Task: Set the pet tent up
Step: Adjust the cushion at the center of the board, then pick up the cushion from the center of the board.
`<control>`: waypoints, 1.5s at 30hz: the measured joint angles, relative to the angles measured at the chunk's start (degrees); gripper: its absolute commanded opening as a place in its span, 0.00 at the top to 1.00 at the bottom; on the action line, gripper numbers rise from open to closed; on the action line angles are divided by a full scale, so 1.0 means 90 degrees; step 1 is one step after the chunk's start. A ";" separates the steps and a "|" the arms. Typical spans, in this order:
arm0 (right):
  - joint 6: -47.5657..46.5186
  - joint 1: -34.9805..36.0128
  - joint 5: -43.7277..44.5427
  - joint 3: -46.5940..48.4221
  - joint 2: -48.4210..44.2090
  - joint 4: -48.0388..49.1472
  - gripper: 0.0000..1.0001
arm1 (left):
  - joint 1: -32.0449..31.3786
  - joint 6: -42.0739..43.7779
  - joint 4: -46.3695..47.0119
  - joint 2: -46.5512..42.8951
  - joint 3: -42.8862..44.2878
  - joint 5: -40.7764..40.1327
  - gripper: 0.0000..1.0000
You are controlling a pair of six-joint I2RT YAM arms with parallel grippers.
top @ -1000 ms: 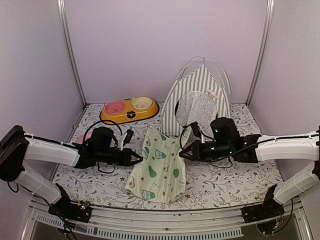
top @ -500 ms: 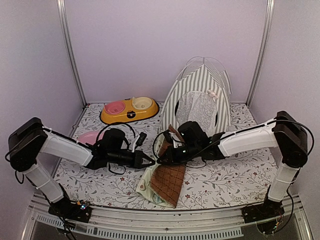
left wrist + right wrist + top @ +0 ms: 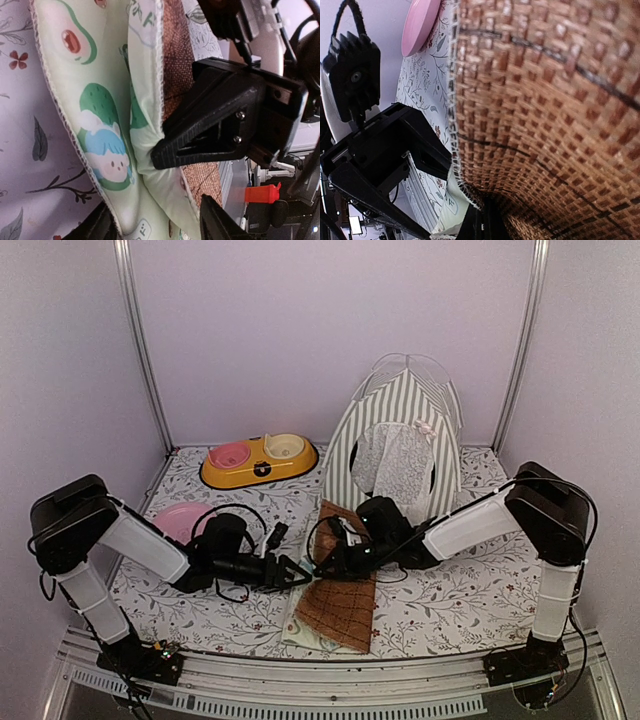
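Jaws on the left gripper [image 3: 298, 575] are apart. The right gripper [image 3: 321, 568] pinches the mat [image 3: 340, 608] near the tent [image 3: 400, 410].

The left arm lay low, its forearm stretched toward 3 o'clock, and the left gripper [image 3: 298, 576] had its jaws spread apart. The right arm extended from a raised elbow toward 8 o'clock. The right gripper [image 3: 319, 568] sat just beside the left one, jaws pinched on the avocado-print mat [image 3: 100, 125].

Lab test booth — blank lilac walls [image 3: 300, 330]
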 measured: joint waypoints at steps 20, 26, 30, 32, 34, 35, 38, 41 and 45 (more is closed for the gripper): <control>0.0233 -0.0063 -0.0121 -0.0058 0.0146 0.0328 1.00 | -0.0046 0.0381 -0.0767 0.0039 0.0289 0.0063 0.52; 0.0214 -0.0039 -0.0080 0.0066 0.0146 0.0114 1.00 | -0.0153 0.0707 -0.1428 -0.0090 0.0427 -0.0187 0.63; 0.0165 0.0005 0.0041 0.0194 0.0146 -0.0007 1.00 | -0.0209 0.0787 -0.1622 -0.0138 0.0474 -0.0287 0.75; 0.0126 0.0019 0.0087 0.0240 0.0148 -0.0068 1.00 | -0.0240 0.0821 -0.1683 -0.0153 0.0495 -0.0316 0.80; 0.0097 0.0032 0.0134 0.0272 0.0148 -0.0119 1.00 | -0.0277 0.0814 -0.1727 -0.0158 0.0520 -0.0359 0.65; 0.0080 0.0044 0.0155 0.0277 0.0148 -0.0131 1.00 | -0.0294 0.0816 -0.1741 -0.0158 0.0534 -0.0381 0.61; 0.0034 0.0070 0.0238 0.0296 0.0148 -0.0223 1.00 | -0.0308 0.0780 -0.1800 -0.0158 0.0544 -0.0413 0.59; -0.0019 0.0104 0.0323 0.0362 0.0151 -0.0308 1.00 | -0.0316 0.0697 -0.1787 -0.0158 0.0544 -0.0408 0.57; -0.0046 0.0148 0.0474 0.0403 0.0202 -0.0313 1.00 | -0.0316 0.0571 -0.1744 -0.0158 0.0544 -0.0398 0.51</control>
